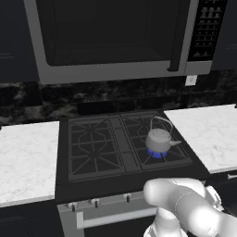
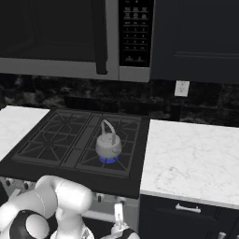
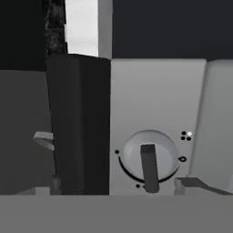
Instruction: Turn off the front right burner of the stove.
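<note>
The stove (image 1: 65, 178) is a wide black gas cooktop with star-patterned iron grates, set between two white marble-veined counters (image 1: 25, 157), under a large grey-framed microwave (image 1: 111, 69) with dark glass. On the front right burner (image 1: 157, 155) a ring of blue flame glows beneath a small grey kettle (image 1: 159, 139) with a thin wire bail handle and a short spout (the metal looks matte, rounded like a squat dome). The right base view shows the same kettle (image 2: 108, 144) over the same blue flame at the burner (image 2: 108, 160), nearest the right-hand counter (image 2: 191, 158). Along the stove's silver front panel sit small round knobs (image 1: 95, 202) above a pale bar handle (image 1: 120, 216). In the hand view, a round grey knob (image 3: 148, 157) with a raised dark bar grip stands close in front of the gripper (image 3: 116, 184), on a smooth flat grey panel with small printed dots around it. The two finger tips stand spread wide, one at each side, clear of the knob and pinching nothing.
</note>
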### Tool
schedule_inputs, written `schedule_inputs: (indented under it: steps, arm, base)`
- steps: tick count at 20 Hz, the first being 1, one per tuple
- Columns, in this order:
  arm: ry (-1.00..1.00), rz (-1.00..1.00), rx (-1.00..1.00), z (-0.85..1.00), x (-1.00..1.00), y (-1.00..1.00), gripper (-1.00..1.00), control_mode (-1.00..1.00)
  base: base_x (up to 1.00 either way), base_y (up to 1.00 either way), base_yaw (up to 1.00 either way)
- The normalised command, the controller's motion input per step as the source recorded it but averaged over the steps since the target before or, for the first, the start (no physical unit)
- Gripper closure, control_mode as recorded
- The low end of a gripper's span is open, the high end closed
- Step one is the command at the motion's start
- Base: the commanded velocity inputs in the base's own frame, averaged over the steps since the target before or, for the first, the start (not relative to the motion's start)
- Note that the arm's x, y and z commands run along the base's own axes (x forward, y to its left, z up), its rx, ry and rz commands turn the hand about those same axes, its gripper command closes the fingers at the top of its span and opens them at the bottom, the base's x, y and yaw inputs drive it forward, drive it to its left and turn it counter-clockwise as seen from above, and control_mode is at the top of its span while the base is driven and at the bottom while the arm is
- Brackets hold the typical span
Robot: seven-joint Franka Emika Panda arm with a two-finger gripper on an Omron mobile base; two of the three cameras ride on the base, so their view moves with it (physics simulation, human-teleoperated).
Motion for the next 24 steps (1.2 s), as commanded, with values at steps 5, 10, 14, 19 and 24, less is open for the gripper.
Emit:
schedule_inputs:
  steps: [5, 10, 14, 19, 24]
  arm:
    - [-0.09, 0.01, -0.01, -0.01, 0.01, 0.00, -1.00, -1.00]
    - [0.07, 0.01, -0.06, -0.05, 0.17, 0.01, -1.00, -1.00]
    - [0.01, 0.00, -0.12, -0.16, 0.14, 0.05, -1.00, -1.00]
    - [-0.02, 0.00, -0.06, -0.12, 0.07, 0.00, 1.00, -1.00]
    - [0.00, 0.00, 0.00, 0.00, 0.12, 0.00, 1.00, -1.00]
  base:
    - [0.00, 0.00, 0.00]
    - [0.00, 0.00, 0.00]
    - [0.00, 0.00, 0.00]
    - [0.00, 0.00, 0.00]
    - [0.00, 0.00, 0.00]
